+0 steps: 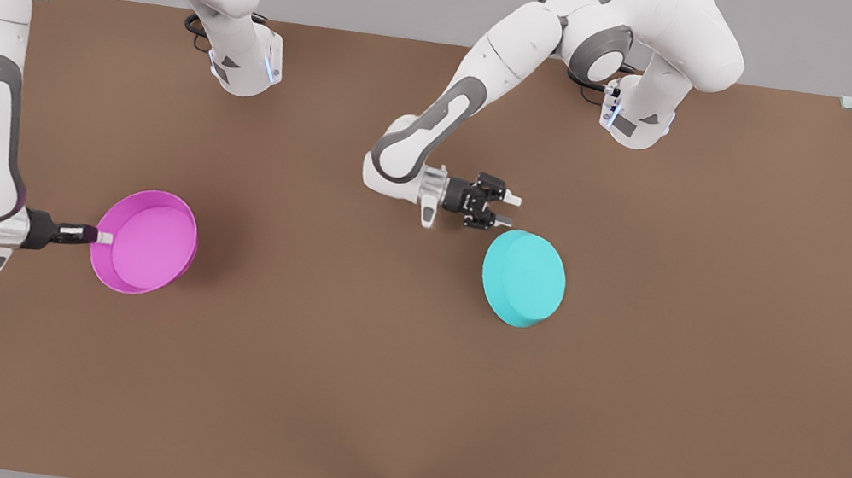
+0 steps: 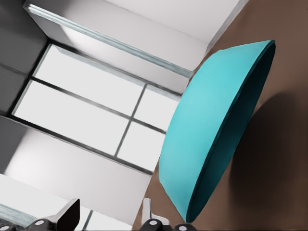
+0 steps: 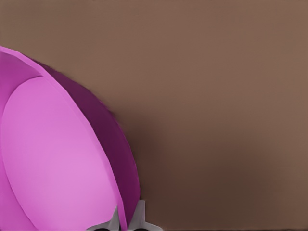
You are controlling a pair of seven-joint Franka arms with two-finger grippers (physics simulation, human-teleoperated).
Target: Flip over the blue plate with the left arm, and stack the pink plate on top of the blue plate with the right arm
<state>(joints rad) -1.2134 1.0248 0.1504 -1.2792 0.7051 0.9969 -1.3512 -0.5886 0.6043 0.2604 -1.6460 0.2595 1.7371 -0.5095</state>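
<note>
Plates are well apart above the brown table [image 1: 398,407], each attended by one arm. On the front view's right the blue plate [image 1: 524,279] is upside down but tilted and still in the air, flat bottom uppermost, so the flip looks nearly done. The left gripper [image 1: 507,208] hovers just beside its far-left edge with fingers spread and nothing between them — a released posture, clear of the dish. Its wrist view shows the blue plate [image 2: 216,130] apart from the two separated fingertips [image 2: 72,214].

On the front view's left the pink plate [image 1: 147,242] is hollow side up and appears tilted. The right gripper [image 1: 102,238] reaches in level from the left, its fingers pinched over the near-side rim; the right wrist view shows one finger [image 3: 114,222] inside the pink plate [image 3: 57,159] wall and one outside, closed on it. A rim pinch suits a shallow dish with no other hold. Stacking — carrying pink across onto blue — is judged not yet done.
</note>
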